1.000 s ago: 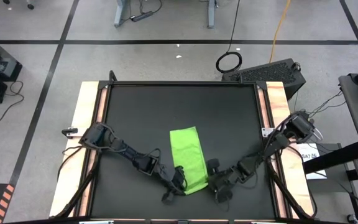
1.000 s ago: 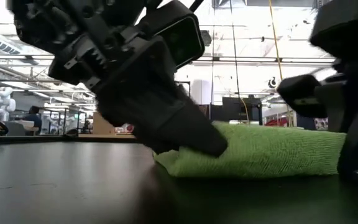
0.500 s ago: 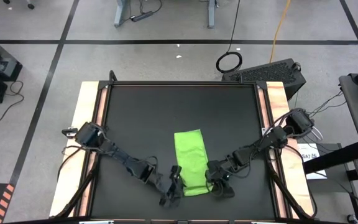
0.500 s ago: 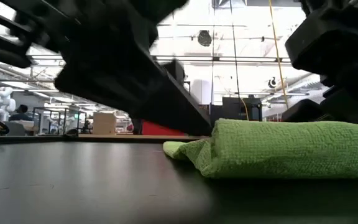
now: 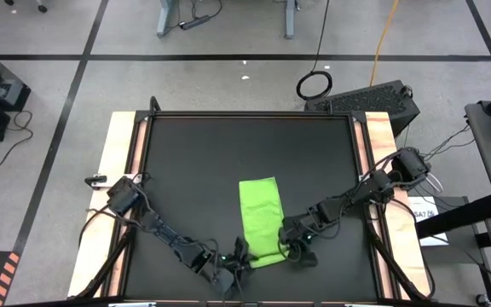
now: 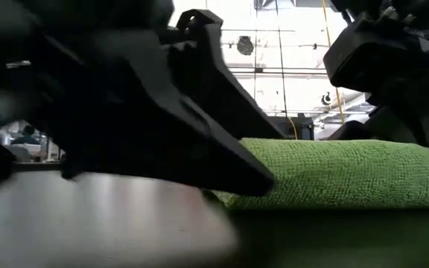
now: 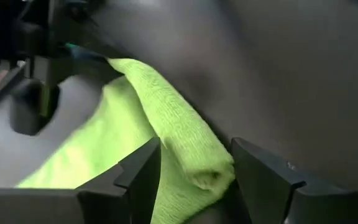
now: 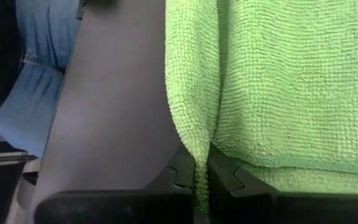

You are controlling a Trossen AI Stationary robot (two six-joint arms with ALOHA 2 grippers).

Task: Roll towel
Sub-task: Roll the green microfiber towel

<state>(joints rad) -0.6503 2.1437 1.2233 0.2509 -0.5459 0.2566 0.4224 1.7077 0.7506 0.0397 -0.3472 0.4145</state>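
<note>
The towel [image 5: 261, 220] lies lengthwise near the desk's [image 5: 194, 153] front edge. Both arms reach low across the desk to the towel's front corners. The left end effector [image 7: 194, 186] straddles the rolled corner, fingers apart; the right end effector [image 8: 199, 177] is clamped on the edge.

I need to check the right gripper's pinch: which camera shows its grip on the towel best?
The right wrist view: the right gripper has its fingers closed on a fold of the towel. The high view shows only the gripper at the towel's near corner. The low view shows the towel's end; the left wrist view, the other corner.
</note>
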